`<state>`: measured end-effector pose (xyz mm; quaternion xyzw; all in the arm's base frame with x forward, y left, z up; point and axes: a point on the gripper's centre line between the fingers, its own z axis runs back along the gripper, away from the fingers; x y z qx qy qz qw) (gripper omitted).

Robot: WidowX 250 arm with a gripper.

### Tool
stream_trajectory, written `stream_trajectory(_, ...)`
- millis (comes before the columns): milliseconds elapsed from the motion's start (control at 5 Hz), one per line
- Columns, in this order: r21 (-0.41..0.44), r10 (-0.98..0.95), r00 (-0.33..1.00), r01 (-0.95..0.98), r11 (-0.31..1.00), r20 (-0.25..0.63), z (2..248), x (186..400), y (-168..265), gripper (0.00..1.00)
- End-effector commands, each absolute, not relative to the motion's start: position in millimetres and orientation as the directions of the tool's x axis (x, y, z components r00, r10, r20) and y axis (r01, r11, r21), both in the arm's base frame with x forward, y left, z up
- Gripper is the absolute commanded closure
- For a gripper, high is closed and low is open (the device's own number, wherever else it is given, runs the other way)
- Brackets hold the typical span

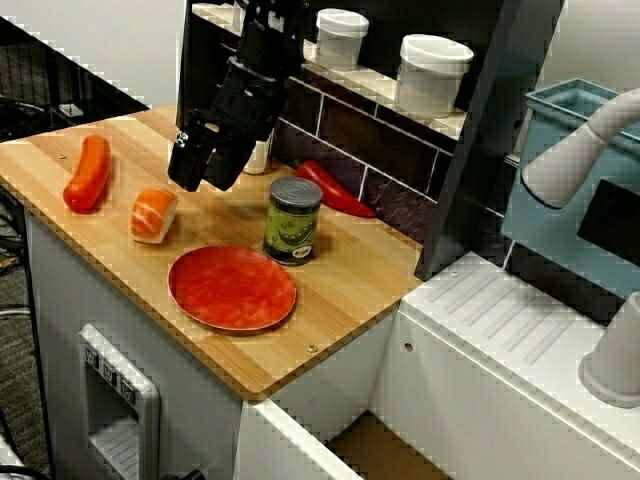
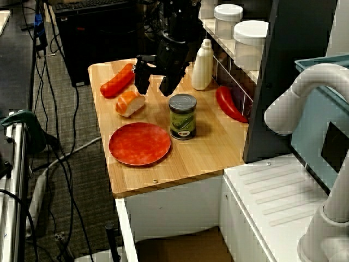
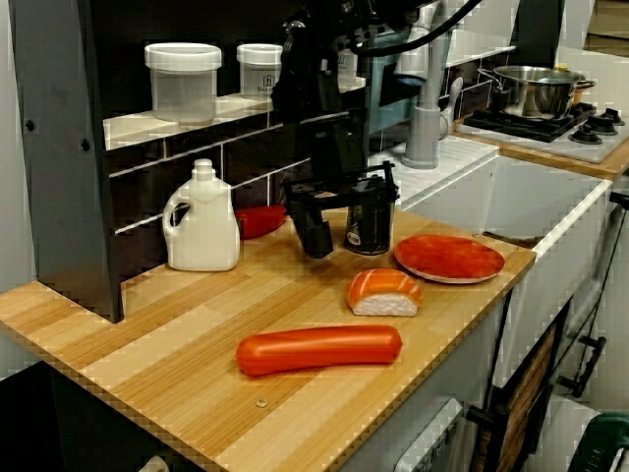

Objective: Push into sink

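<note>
Red plate (image 1: pixel 232 288) near counter edge (image 1: pixel 330 352)

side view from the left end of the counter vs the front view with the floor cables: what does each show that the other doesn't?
Only the left-end view: a steel pot on a stove, and the sink basin's inner wall.
Only the cable view: floor cables and a keyboard on a dark desk.
Both: open, empty claw above the wooden counter, red plate, can, sushi piece, sausage, white bottle, red pepper.
</note>
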<state>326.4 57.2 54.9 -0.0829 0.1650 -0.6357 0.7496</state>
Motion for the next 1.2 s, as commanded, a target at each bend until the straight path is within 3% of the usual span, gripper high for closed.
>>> stream_trajectory(0,-0.295,-0.982,0.15,0.939,0.179,-0.117,63,337,73,0.0)
stream_trajectory(600,-0.287,-0.947,0.322,0.905,0.315,-0.024,63,311,58,0.0)
stream_trajectory(1000,-0.305,-0.911,0.41,0.873,0.381,0.037,67,304,49,0.0)
